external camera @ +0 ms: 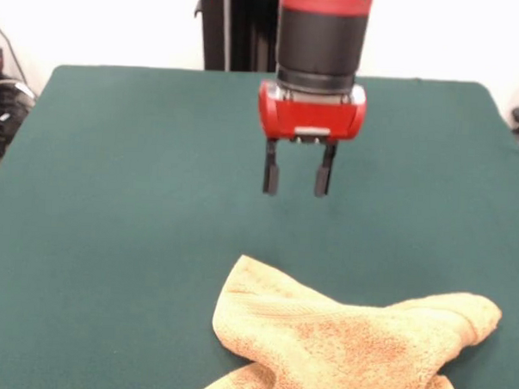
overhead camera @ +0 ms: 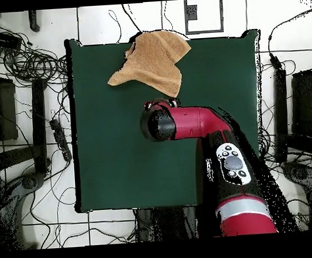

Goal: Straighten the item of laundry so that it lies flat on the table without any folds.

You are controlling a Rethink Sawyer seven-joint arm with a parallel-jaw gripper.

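Observation:
The orange-tan towel (external camera: 356, 345) lies crumpled and folded over on the dark green table (external camera: 113, 197), near the table's front edge in the front view. In the overhead view the towel (overhead camera: 151, 62) lies at the table's (overhead camera: 108, 157) top edge. My gripper (external camera: 298, 179) hangs above the table's middle, behind the towel and well clear of it. Its two fingers are apart and hold nothing. In the overhead view the arm's head (overhead camera: 160, 124) hides the fingers.
The red arm (overhead camera: 204, 128) reaches in from the bottom right in the overhead view. Cables and dark equipment (overhead camera: 29, 63) lie on the floor around the table. The black pedestal (external camera: 237, 25) stands behind the table's far edge.

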